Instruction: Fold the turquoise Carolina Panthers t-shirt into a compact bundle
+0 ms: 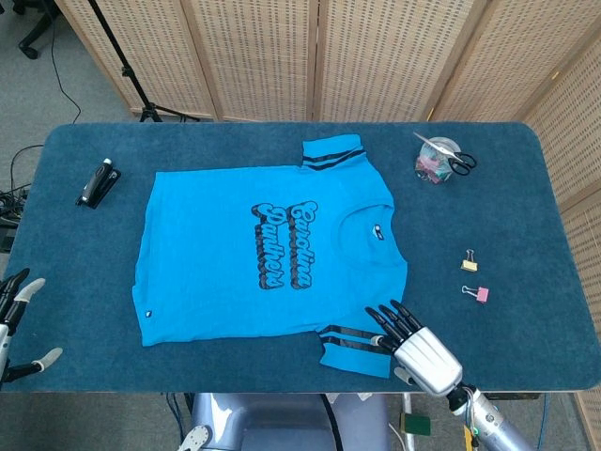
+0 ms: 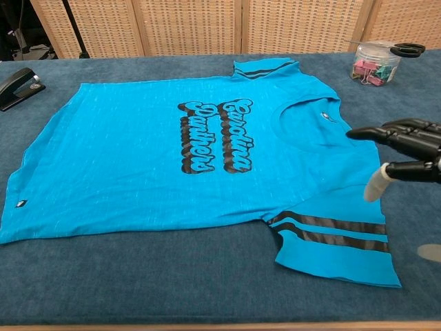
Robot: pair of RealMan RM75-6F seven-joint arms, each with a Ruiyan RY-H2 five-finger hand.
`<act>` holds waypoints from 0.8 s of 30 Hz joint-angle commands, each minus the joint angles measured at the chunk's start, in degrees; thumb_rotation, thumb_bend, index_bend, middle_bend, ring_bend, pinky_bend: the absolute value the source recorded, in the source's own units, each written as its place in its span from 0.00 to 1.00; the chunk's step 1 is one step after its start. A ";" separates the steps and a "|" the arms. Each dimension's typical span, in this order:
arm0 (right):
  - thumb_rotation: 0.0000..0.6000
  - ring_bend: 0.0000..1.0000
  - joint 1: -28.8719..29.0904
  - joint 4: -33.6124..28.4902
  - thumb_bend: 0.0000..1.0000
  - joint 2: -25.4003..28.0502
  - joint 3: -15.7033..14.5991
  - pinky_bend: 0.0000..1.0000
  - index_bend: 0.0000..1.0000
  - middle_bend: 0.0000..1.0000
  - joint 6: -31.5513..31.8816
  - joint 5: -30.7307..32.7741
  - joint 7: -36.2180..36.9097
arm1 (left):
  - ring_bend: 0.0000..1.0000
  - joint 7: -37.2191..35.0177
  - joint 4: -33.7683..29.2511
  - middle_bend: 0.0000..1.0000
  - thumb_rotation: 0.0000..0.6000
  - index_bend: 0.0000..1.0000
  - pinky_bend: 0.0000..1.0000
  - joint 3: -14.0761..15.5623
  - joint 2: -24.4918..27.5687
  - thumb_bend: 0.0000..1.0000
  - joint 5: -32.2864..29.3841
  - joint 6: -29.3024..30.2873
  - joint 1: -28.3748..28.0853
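One turquoise t-shirt (image 1: 272, 254) lies spread flat, print up, on the blue bench (image 1: 526, 207), a little left of the middle. Its long axis runs across the bench: the collar points to the robot's right and the hem to its left, so the black lettering reads sideways from the head view. One striped sleeve (image 1: 331, 153) reaches toward the far edge, the other striped sleeve (image 1: 355, 349) toward the near edge.

The right hand (image 1: 415, 340) hangs over the near sleeve's outer end, fingers apart and stretched toward the shirt, holding nothing; whether it touches the cloth cannot be told. The left hand (image 1: 17, 315) sits at the near left corner, well apart from the shirt, fingers spread and empty.

A black stapler (image 1: 99, 181) lies near the far left. A clear jar of clips (image 1: 433, 160) stands far right with scissors (image 1: 449, 155) across its top. Two binder clips, one yellow (image 1: 470, 262) and one pink (image 1: 477, 293), lie loose to the right of the shirt.
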 commanded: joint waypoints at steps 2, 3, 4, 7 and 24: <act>1.00 0.00 1.28 1.04 0.00 -2.03 -0.24 0.00 0.38 0.00 -2.36 1.76 -0.02 | 0.00 0.18 -0.02 0.00 1.00 0.00 0.00 -0.01 -0.08 0.00 -0.08 -0.19 -0.08; 1.00 0.00 1.56 1.62 0.00 -2.74 -0.26 0.00 0.38 0.00 -3.07 2.37 -0.12 | 0.00 0.22 -0.05 0.00 1.00 0.00 0.00 0.01 -0.09 0.00 -0.13 -0.29 -0.09; 1.00 0.00 1.70 2.09 0.00 -3.26 -0.26 0.00 0.38 0.00 -3.36 2.75 -0.15 | 0.00 0.21 -0.05 0.00 1.00 0.00 0.00 0.01 -0.09 0.00 -0.20 -0.35 -0.10; 1.00 0.00 1.90 3.40 0.00 -4.44 -0.64 0.00 0.38 0.00 -3.74 3.58 0.24 | 0.00 0.09 -0.05 0.00 1.00 0.00 0.00 -0.04 -0.06 0.00 -0.38 -0.41 -0.11; 1.00 0.00 2.29 9.17 0.00 -6.67 -4.29 0.00 0.40 0.01 -3.09 3.21 -0.06 | 0.00 0.14 -0.06 0.00 1.00 0.00 0.00 -0.06 -0.07 0.00 -0.58 -0.64 -0.17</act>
